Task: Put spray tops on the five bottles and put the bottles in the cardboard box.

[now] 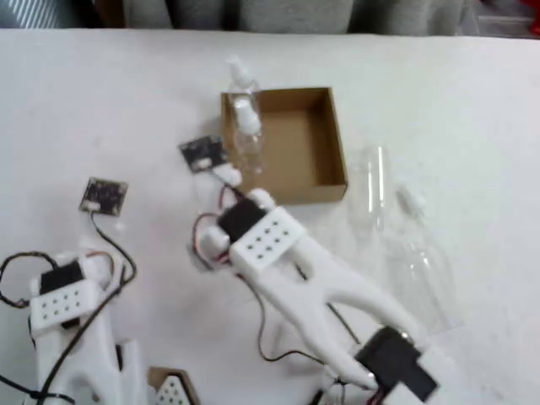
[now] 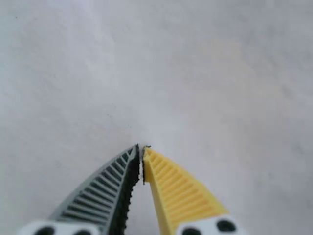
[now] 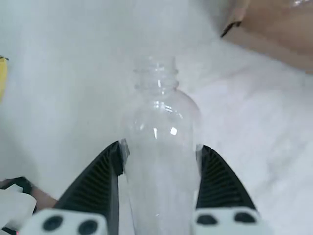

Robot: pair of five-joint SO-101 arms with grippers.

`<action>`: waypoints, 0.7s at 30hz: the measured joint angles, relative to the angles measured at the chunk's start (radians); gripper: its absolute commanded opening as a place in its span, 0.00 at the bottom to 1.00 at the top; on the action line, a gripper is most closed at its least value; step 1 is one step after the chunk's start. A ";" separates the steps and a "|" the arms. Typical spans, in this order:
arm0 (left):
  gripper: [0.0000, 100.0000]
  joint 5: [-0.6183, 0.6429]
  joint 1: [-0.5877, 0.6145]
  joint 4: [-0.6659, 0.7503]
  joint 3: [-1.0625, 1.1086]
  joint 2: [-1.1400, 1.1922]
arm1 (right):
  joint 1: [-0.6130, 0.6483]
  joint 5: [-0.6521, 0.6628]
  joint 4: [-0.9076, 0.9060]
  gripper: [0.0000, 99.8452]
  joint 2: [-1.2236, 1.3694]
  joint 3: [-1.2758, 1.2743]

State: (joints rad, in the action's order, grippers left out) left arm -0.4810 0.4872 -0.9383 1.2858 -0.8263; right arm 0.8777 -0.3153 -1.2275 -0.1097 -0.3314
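Presently the right arm lies stretched low across the white table toward the open brown cardboard box. The right gripper clamps an uncapped clear plastic bottle near the box's corner. The left gripper points down at the tabletop, jaws closed together on nothing.

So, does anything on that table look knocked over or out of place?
Nothing looks broken or spilled. A clear bottle and a second one lie flat on the table right of the cardboard box, outside it. The held bottle in the right gripper has a bare neck, no spray top.
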 measured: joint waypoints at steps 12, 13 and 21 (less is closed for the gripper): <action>0.03 0.000 0.000 0.020 0.000 0.000 | 0.018 -0.064 0.189 0.02 0.255 0.000; 0.03 0.000 0.000 0.020 0.000 0.000 | 0.008 -0.064 0.192 0.03 0.255 0.000; 0.03 0.000 0.000 0.020 0.000 0.000 | 0.006 0.110 0.193 0.21 0.255 0.000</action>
State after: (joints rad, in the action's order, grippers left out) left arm -0.4810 0.4872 -0.9183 1.2858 -0.8263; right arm 0.8838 -0.2048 -1.0342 0.1450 -0.3314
